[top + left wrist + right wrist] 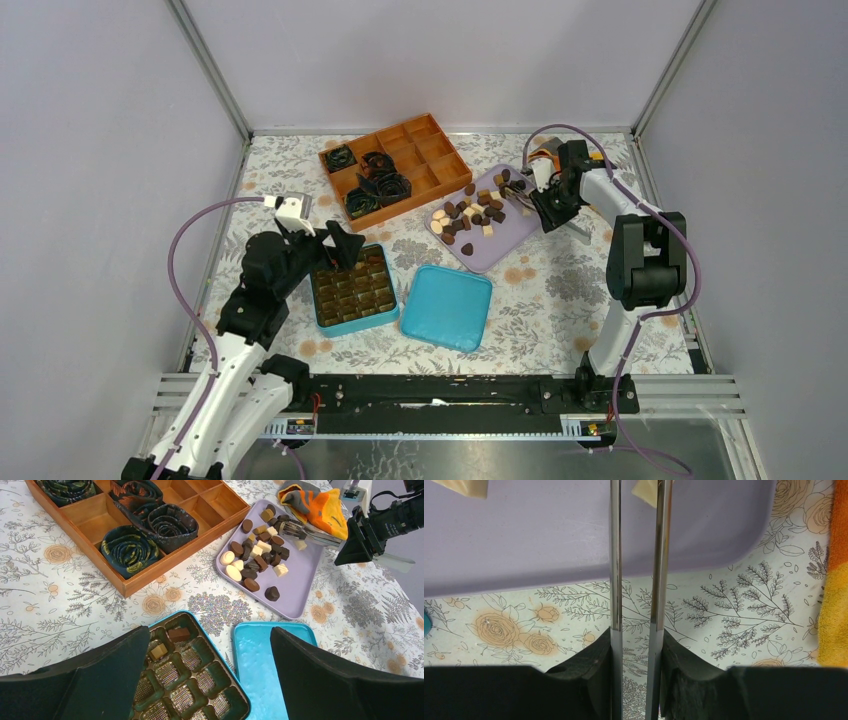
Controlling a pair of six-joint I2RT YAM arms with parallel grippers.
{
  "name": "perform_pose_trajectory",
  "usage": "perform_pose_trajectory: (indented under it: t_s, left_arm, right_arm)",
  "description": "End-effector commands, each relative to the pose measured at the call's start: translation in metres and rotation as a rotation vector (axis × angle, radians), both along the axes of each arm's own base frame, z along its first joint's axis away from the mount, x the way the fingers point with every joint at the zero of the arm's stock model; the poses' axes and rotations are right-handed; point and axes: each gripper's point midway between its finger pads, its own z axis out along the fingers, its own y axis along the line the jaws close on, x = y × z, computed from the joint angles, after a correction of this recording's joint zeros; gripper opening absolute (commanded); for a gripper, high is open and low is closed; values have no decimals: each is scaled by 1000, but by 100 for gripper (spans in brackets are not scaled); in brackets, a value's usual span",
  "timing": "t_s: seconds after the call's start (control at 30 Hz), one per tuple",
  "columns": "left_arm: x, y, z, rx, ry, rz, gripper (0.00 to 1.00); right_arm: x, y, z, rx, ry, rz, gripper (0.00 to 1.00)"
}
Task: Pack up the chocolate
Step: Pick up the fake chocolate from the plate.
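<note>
Pinching steel tongs (305, 532), the right gripper (547, 207) points at the chocolate (264, 546); the left gripper (210, 637) gapes wide.

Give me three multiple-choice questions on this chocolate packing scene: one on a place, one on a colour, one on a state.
1. The teal lid lies: A on the box, B on the table beside the box, C under the box.
2. The tray of loose chocolate is: A lilac, B red, C green.
3. The right gripper holds: A nothing, B metal tongs, C a chocolate.
B, it lies flat beside the open box; A, its bare floor shows lilac; B, the tong arms sit between its fingers.
</note>
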Motion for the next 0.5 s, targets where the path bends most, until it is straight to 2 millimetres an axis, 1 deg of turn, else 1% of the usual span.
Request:
perform_pose_trajectory:
  t_s: [0.0, 0.1, 0.23, 0.47]
  left_arm:
    - [4, -6, 12, -16, -55, -25, 99]
    - [4, -6, 12, -16, -53, -25, 99]
    - [4, -7, 11, -16, -49, -30, 99]
    - [3, -7, 12, -17, -53, -31, 99]
  right_arm:
    - [13, 11, 26, 34, -80, 45, 32]
    - [14, 13, 27, 42, -83, 47, 34]
    - [15, 15, 27, 52, -78, 54, 40]
    - [19, 16, 27, 52, -78, 57, 42]
